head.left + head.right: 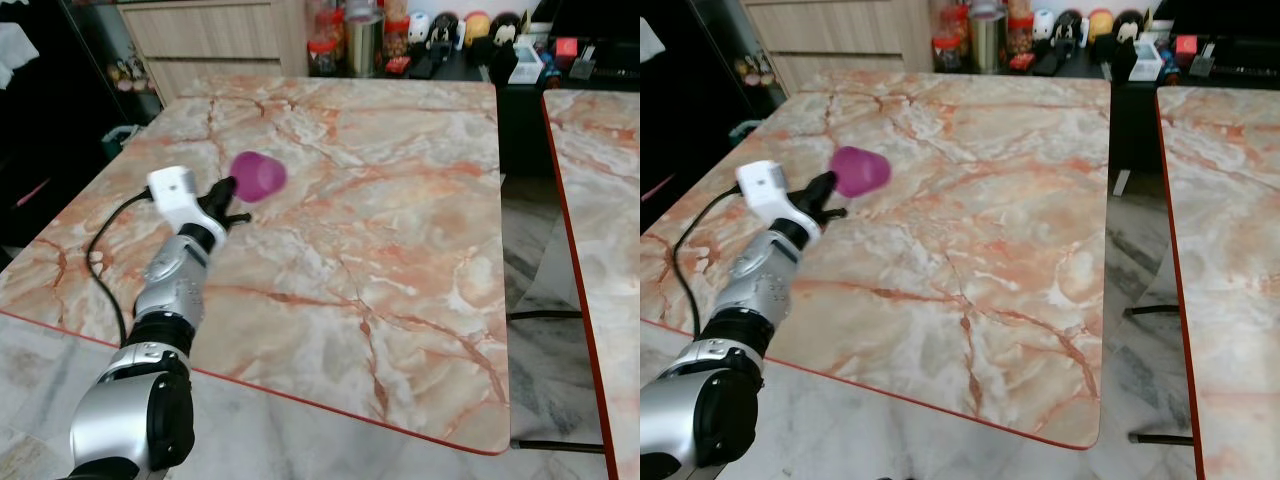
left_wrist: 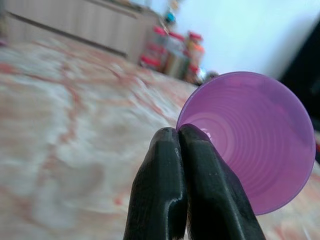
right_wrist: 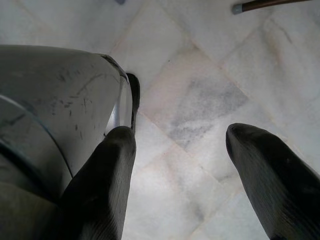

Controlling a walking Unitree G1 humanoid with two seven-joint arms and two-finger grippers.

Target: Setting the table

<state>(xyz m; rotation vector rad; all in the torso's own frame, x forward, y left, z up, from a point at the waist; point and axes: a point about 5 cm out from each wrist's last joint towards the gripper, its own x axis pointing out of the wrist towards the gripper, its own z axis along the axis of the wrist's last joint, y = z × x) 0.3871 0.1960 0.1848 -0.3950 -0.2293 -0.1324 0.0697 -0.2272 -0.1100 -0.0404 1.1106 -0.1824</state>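
Purple cup (image 1: 259, 176) pinched by its rim in my closed left gripper (image 1: 228, 192), above table (image 1: 400, 250) at 10 o'clock; should level before lowering.

No words, labels or numbers can be read; the jars (image 1: 362, 40) and boxes (image 1: 524, 62) at the far end are too small.

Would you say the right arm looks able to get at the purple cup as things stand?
Probably not: the right gripper hangs low, open, above the floor tiles, while the left gripper holds the purple cup over the marble table.
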